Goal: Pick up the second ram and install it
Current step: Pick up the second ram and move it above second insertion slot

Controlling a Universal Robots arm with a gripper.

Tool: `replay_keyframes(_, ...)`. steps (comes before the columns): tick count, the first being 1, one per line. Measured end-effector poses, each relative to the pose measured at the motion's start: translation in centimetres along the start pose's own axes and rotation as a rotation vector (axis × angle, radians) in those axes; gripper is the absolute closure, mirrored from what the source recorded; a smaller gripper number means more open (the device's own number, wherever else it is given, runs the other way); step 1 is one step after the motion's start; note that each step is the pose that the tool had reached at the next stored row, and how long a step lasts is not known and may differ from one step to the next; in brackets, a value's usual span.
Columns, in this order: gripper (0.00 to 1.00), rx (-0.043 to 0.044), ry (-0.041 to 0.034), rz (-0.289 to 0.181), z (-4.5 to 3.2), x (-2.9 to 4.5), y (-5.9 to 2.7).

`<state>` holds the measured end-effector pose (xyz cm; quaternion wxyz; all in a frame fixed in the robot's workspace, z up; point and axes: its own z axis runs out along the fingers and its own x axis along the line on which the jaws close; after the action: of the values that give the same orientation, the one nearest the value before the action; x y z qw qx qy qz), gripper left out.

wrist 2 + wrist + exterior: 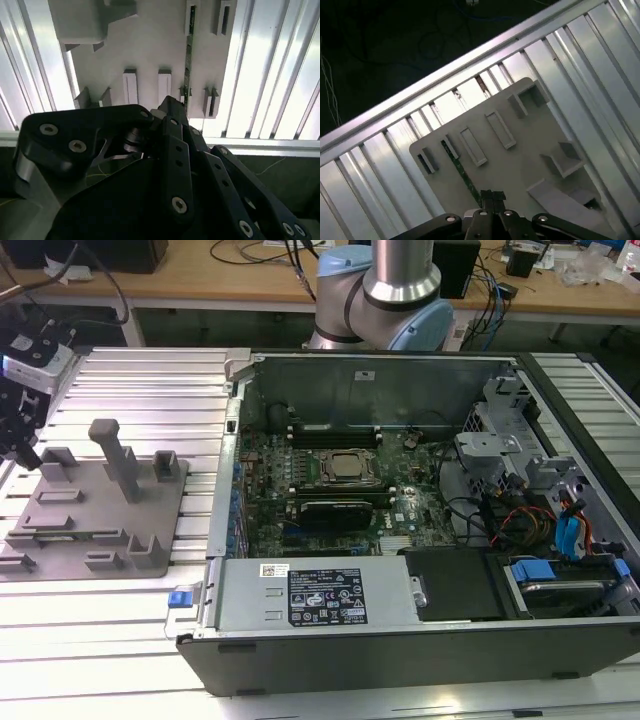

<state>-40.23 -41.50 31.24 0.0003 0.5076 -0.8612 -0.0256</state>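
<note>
The second ram (pixel 188 55) is a thin green stick standing on edge in a slot of the grey fixture plate (pixel 150 45). In the first wrist view the ram (pixel 460 167) runs along the plate (pixel 520 150) toward my fingertips. My gripper (pixel 22 445) hovers over the plate's (pixel 100 510) end at the exterior view's far left. In both wrist views the gripper (pixel 170 107) (pixel 487 196) hangs above one end of the stick, apart from it, with its jaws drawn together and nothing between them.
An open computer case (pixel 560 650) fills the exterior view's middle and right, with the motherboard and its silver processor (pixel 345 468) inside. Grey posts (pixel 118 455) rise from the fixture plate. A ribbed aluminium table (pixel 120 380) lies beneath. The arm's base (pixel 385 290) stands behind the case.
</note>
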Motion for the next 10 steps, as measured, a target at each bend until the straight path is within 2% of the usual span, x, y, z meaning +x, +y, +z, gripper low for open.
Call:
replay_keyframes(1,0.92,-0.0011,0.0022,-0.046,0.04,0.00,0.00)
replay_keyframes(2,0.92,-0.0028,0.0051,-0.113,0.13,0.00,-0.01)
replay_keyframes(3,0.92,-0.0034,0.0062,-0.138,0.17,0.01,-0.01)
replay_keyframes(4,0.92,-0.0049,0.0088,-0.195,0.25,0.01,-0.01)
replay_keyframes(7,0.92,-0.0072,0.0129,-0.289,0.31,0.01,-0.02)
replay_keyframes(9,0.92,-0.0082,0.0148,-0.331,0.35,0.01,-0.02)
replay_keyframes(10,0.92,-0.0092,0.0164,-0.370,0.40,0.01,-0.02)
